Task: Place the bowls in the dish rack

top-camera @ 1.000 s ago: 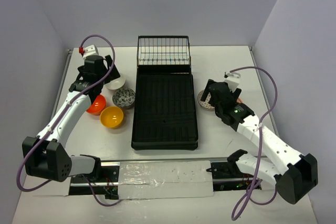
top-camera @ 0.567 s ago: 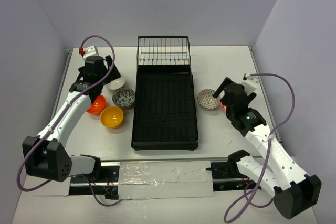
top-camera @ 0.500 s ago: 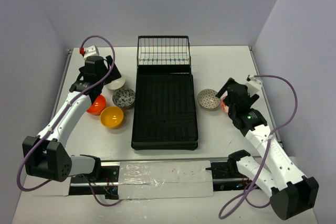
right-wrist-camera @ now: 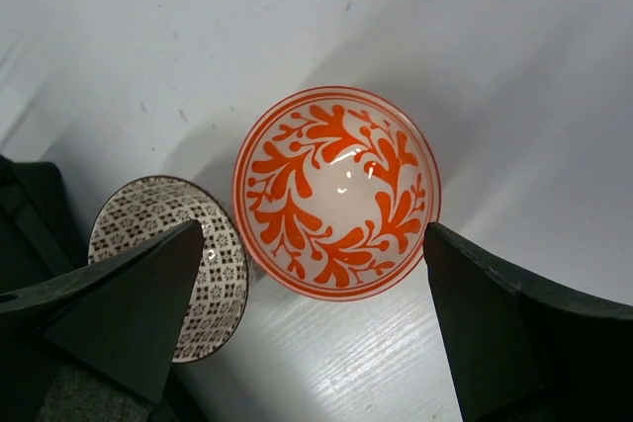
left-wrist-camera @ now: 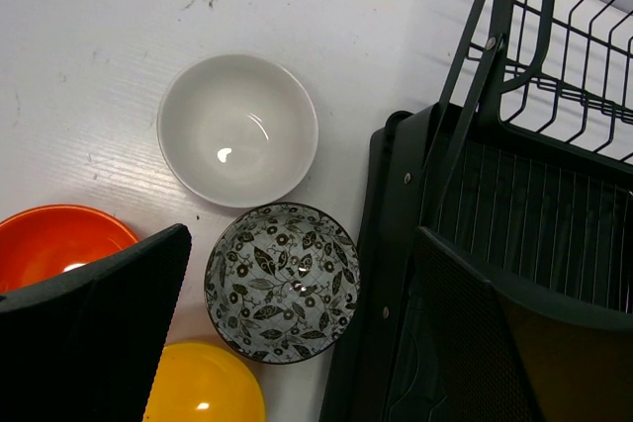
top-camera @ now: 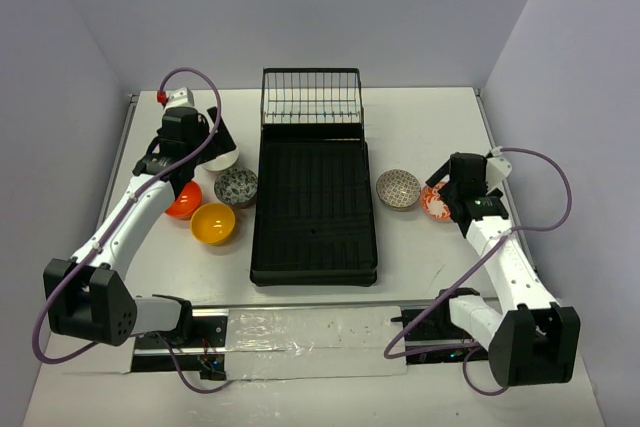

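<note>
Hovering with right fingers [right-wrist-camera: 119, 313] spread, empty, over red-on-white bowl [right-wrist-camera: 336, 190]; left fingers [left-wrist-camera: 89, 343] likewise above grey-patterned bowl [left-wrist-camera: 282, 284]. Next, likely: descend, pinch rim, carry to dish rack [top-camera: 315, 207].

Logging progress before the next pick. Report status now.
Left gripper open over white bowl and grey patterned bowl. Right gripper open over red-on-white bowl. Dish rack empty, none loaded. No obstruction seen.

Four bowls [top-camera: 237, 186] lie left of the dish rack [top-camera: 315, 217]; two, perhaps touching, right.
</note>
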You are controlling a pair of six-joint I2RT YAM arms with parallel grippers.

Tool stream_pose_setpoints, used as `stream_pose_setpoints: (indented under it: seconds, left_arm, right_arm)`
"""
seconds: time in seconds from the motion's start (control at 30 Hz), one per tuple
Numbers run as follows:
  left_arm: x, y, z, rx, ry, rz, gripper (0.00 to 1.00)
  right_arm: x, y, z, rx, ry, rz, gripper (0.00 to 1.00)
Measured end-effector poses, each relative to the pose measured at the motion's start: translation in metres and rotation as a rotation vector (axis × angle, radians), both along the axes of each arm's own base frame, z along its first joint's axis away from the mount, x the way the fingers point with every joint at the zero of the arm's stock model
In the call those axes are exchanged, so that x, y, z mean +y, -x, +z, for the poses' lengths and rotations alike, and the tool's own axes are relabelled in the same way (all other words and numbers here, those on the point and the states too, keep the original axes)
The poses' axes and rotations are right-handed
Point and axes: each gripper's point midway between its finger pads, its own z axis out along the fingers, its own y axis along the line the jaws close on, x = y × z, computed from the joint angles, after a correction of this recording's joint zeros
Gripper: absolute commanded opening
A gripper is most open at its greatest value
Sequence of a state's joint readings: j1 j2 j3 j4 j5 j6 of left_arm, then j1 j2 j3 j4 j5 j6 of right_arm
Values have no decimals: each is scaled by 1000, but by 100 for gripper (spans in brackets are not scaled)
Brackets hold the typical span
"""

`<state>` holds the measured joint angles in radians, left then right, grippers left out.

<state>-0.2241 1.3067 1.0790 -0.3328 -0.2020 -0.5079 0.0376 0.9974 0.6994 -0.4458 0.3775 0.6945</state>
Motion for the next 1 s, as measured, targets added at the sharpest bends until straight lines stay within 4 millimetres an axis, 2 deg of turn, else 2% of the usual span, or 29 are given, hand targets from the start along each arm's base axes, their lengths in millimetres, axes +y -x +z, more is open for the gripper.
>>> stream_pose_setpoints:
  seconds: [0.23,0.43,0.63,1.0]
  left_arm:
    - [-1,0,0,1,2,-8,99]
    - [-1,1,1,-1,-10,-14,99]
    - [0,2,7,-19,-7,-15,99]
    - [-4,4,10,-25,-13,-29,99]
  right_arm:
    - [-18,4,-6,5,-29,-93,100]
    - [-28,12,-25,57,-44,-146,95]
    - [-31,26,-50,121,-73,-174,92]
    - [-28,28,-70,174,-106,-172,75]
